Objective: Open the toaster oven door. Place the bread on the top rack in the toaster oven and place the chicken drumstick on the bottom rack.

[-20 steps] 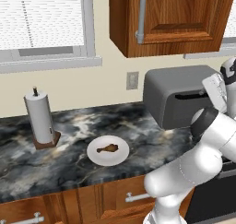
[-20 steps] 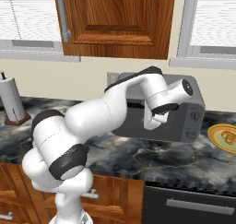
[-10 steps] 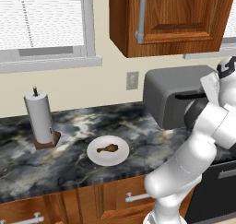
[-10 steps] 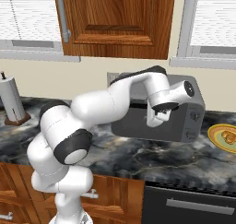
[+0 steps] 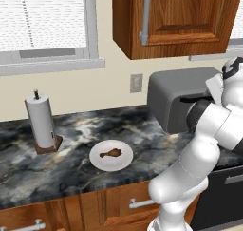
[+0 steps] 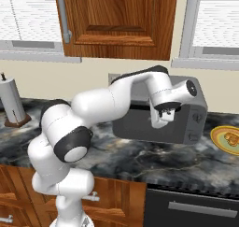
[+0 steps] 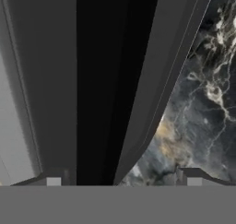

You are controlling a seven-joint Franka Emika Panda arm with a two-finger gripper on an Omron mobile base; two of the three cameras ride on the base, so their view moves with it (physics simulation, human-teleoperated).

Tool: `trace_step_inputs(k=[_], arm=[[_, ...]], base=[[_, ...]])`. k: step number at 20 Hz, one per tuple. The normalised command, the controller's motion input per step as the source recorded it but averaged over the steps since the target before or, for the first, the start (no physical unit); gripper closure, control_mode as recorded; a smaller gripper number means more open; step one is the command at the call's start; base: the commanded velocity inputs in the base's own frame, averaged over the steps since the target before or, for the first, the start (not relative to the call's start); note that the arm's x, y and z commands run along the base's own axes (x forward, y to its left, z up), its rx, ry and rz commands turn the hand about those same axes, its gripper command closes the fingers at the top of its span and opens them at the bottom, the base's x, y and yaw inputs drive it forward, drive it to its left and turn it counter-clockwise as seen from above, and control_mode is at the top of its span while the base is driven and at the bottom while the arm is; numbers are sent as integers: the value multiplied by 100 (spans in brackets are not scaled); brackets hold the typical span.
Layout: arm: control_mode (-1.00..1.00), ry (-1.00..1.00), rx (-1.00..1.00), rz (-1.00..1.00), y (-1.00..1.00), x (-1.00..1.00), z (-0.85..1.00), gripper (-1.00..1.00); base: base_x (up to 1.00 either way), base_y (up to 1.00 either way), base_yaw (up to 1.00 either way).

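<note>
hand [image 6: 164,119] lower against toaster oven door [image 6: 140,126], fingers wide open

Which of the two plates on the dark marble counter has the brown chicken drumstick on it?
The plain white round plate, left of the matte-grey toaster oven, carries the brown chicken drumstick. The yellow-rimmed plate on the oven's far side holds a golden-orange lump instead.

Matte-grey toaster oven [image 5: 178,94]; glossy marbled counter [image 5: 71,158].

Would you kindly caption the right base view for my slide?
Tool at the toaster oven door's top edge, bread plated beside.
</note>
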Motion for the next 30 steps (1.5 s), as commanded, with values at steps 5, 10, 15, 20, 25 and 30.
trace_step_inputs(k=[5,10,15,20,25,30], arm=[[-100,2,-13,-1,9,2,-93,-100],[-100,9,-4,-8,16,14,-90,-100],[-100,4,0,-19,20,2,-94,-100],[-100,3,0,-20,18,2,-94,-100],[-100,4,0,-15,16,0,-94,-100],[-100,8,0,-8,10,-8,-94,-100]], base=[[0,0,0],[0,0,0],[0,0,0],[0,0,0],[0,0,0],[0,0,0]])
